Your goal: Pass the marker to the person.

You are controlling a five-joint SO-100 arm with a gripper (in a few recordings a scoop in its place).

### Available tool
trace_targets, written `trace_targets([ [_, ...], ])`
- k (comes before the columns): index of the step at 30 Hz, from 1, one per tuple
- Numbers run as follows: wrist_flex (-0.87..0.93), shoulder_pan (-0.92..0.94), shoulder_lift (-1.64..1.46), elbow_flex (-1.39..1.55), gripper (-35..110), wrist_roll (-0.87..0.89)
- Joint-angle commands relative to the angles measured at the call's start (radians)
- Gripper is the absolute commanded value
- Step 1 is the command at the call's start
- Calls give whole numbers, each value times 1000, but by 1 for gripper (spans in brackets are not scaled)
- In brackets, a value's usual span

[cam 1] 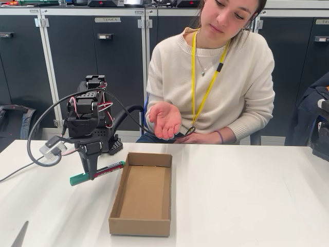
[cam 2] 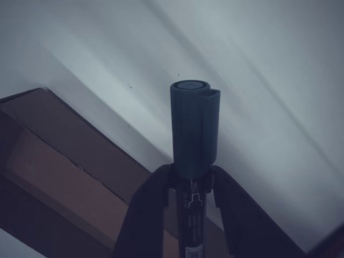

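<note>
Sitting behind a white table (cam 1: 247, 195), a person (cam 1: 231, 77) in a cream sweater with a yellow lanyard (cam 1: 208, 77) holds one hand (cam 1: 165, 119) out over the table's far edge, palm up and fingers loosely curled. In the fixed view, a black robot arm (cam 1: 90, 116) stands at the left of the table, well apart from that hand. Its gripper (cam 1: 91, 170) points down and is closed around the middle of the marker (cam 1: 97, 172), which is held above the tabletop, tilted, with its green cap low at the left and its dark red label rising to the right. An open, shallow cardboard box (cam 1: 143, 195) sits on the table just to the right of the gripper, between the arm and the person, and the marker's right end reaches close to the box's near left wall. In the wrist view, the two dark fingers (cam 2: 145, 215) clamp the marker (cam 2: 194, 129) from both sides, its dark capped end projecting away from the camera over the white table (cam 2: 258, 80), with the box (cam 2: 59, 161) at lower left.
</note>
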State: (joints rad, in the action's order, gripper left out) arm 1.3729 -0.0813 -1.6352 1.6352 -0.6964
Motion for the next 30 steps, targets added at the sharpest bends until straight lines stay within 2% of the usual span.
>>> trace_targets([
  [1, -2, 11, -80, -21, 21, -11],
  [15, -52, 18, -66, 29, 20, -9],
  [23, -94, 9, 11, 135, 18, -94],
  [30, -74, 20, 63, 78, 19, -173],
])
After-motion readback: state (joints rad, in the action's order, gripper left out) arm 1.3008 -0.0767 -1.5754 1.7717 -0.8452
